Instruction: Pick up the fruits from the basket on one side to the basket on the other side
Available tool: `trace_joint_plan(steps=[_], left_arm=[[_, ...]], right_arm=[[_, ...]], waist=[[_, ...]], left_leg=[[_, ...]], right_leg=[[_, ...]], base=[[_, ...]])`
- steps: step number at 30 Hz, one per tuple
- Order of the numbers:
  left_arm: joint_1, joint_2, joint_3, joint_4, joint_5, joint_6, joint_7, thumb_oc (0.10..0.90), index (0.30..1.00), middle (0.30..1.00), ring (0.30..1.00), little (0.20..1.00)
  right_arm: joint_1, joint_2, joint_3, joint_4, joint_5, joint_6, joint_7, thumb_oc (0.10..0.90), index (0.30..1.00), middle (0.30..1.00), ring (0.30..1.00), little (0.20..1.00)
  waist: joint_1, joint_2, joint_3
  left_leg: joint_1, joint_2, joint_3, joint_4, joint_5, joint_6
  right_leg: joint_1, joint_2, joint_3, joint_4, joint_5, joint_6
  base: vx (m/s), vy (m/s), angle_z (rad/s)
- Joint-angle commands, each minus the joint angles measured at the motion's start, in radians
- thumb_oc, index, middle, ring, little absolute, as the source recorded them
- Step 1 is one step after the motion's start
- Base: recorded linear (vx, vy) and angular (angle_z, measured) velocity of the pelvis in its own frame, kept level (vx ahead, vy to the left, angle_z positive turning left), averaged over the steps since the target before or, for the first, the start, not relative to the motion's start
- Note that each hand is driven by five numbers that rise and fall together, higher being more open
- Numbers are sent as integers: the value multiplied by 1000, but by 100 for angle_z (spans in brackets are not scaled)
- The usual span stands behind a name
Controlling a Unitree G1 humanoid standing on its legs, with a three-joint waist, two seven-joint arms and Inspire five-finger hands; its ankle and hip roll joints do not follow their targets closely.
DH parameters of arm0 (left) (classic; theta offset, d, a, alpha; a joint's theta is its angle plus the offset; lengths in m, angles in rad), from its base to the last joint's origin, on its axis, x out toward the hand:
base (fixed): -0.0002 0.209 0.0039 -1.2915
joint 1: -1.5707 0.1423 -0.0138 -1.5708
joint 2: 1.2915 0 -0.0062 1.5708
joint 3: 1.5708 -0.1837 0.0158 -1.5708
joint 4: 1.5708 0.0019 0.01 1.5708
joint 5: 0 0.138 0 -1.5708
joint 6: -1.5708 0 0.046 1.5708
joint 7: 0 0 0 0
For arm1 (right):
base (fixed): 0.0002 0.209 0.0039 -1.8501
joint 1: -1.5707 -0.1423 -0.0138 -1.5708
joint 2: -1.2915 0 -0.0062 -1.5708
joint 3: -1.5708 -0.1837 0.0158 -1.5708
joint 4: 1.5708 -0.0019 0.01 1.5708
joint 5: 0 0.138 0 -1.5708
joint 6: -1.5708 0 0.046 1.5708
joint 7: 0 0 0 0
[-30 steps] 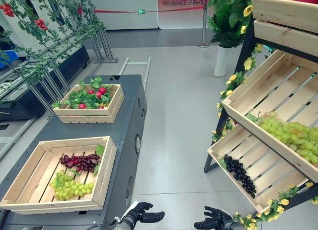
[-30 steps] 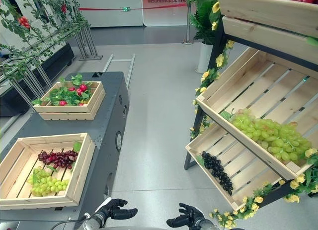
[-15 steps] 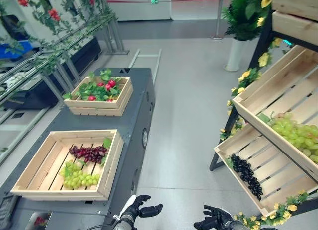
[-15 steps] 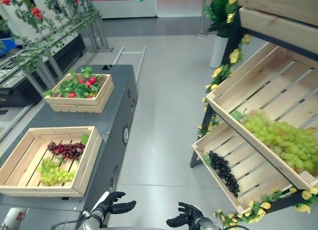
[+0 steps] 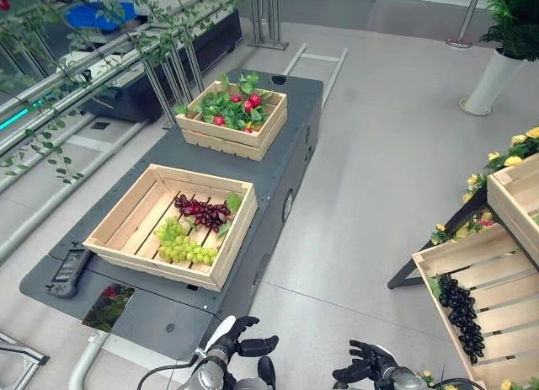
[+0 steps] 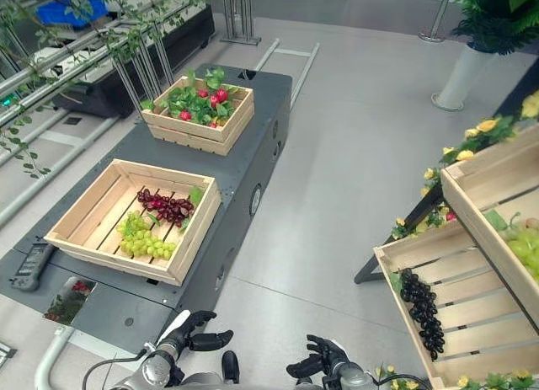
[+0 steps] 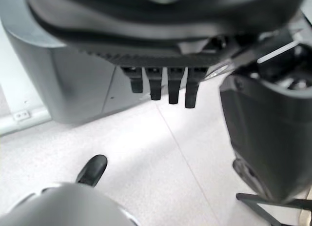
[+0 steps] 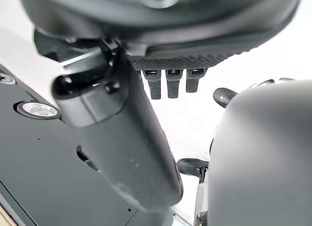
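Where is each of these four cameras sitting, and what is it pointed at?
Left eye view: on the head, looking down at a wooden slatted crate holding green grapes and dark red grapes; left hand low in view.
Right eye view: beside it, same scene, plus black grapes on a wooden shelf tray; right hand low in view.
Left wrist view: on that wrist, looking along the hand's straight fingers toward the grey floor.
Right wrist view: likewise on the right wrist.
Both eye views share crates and hands.

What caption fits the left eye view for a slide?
Both robot hands, left and right, empty and low; nearer crate on the cart holds red grapes and green grapes.
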Motion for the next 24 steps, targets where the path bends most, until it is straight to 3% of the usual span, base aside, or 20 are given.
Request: trace_joint_plan(steps=[1, 2, 3, 5, 8, 11, 14, 17, 24], left_arm=[[-57, -38, -33, -11, 81, -59, 4, 800, 900, 900, 900, 900], [-61, -34, -39, -15, 86, -56, -2, 800, 900, 900, 900, 900], [-66, -25, -59, -23, 92, -50, -15, 800, 900, 900, 900, 900], [-71, -21, -76, -28, 79, -41, -20, 800, 900, 900, 900, 900], [-89, 0, -114, -40, 81, -19, -36, 800, 900, 900, 900, 900], [-116, 6, -128, -42, 62, -18, -28, 800, 900, 900, 900, 900], [-135, 3, -146, -26, 82, -53, 13, 800, 900, 900, 900, 900], [-115, 0, -122, -27, 62, -22, 17, 800, 900, 900, 900, 900], [-85, -16, -108, -22, 70, -86, 4, 800, 900, 900, 900, 900]], right_arm=[[-69, 10, 14, 5, -6, -77, -28, 800, 900, 900, 900, 900], [-71, 12, 15, 1, 0, -79, -31, 800, 900, 900, 900, 900], [-75, 10, 18, -20, 10, -89, -36, 800, 900, 900, 900, 900], [-77, 2, 23, -38, -2, -109, -44, 800, 900, 900, 900, 900], [-87, -10, 30, -62, 64, -142, -42, 800, 900, 900, 900, 900], [-107, -11, 17, -61, 88, -157, -36, 800, 900, 900, 900, 900], [-127, -7, 1, -36, 116, -148, -59, 800, 900, 900, 900, 900], [-115, 2, 11, -31, 65, -112, -66, 800, 900, 900, 900, 900], [-93, -10, 12, -22, 73, -79, -27, 800, 900, 900, 900, 900]], waist=[[36, 11, -1], [34, 13, 1], [24, 25, 10], [15, 34, 24], [-20, 24, 50], [-44, 12, 61], [-73, 8, 70], [-61, -3, 56], [-36, -19, 33]], left_leg=[[10, 5, -47, 33, -60, -36], [9, 4, -46, 35, -61, -30], [17, 3, -53, 36, -66, -13], [25, 2, -68, 34, -73, -3], [52, -11, -148, 19, -83, -11], [68, -7, -190, 12, -111, -24], [68, -6, -266, 2, -142, -22], [72, 21, -246, 18, -121, -42], [69, 75, -251, 57, -100, -81]], right_leg=[[0, 19, 34, 256, -57, -28], [-21, 10, 40, 321, -41, -15], [-122, -26, 72, 540, 43, 13], [-197, -47, 101, 658, 80, 15], [-259, -8, 167, 520, 80, 6], [-279, -40, 201, 256, 129, 10], [-266, -19, 320, 94, 150, 25], [-189, -12, 280, 86, 124, 22], [-75, 15, 240, 11, 101, -13]], base=[[56, 74, 25], [53, 149, 28], [39, 139, 25], [62, 50, 31], [125, -191, 43], [76, -298, 60], [96, -354, 64], [146, -241, 99], [157, -179, 34]])
